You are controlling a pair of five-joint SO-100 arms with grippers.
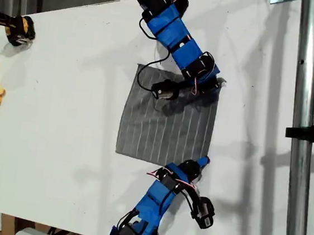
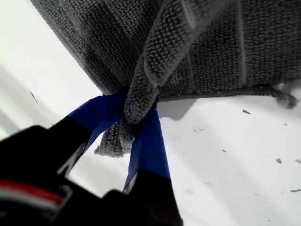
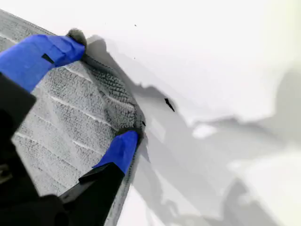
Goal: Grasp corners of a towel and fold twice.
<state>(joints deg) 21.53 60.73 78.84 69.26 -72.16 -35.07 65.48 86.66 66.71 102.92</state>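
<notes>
The towel lay flat mid-table. My first gripper pinched one corner; my second gripper stood wide over another. The cloth stretched from both toward the exterior view's left

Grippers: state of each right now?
My first gripper: closed, pinching a bunched corner of the towel.
My second gripper: open, fingers straddling a towel corner, not clamped.
</notes>
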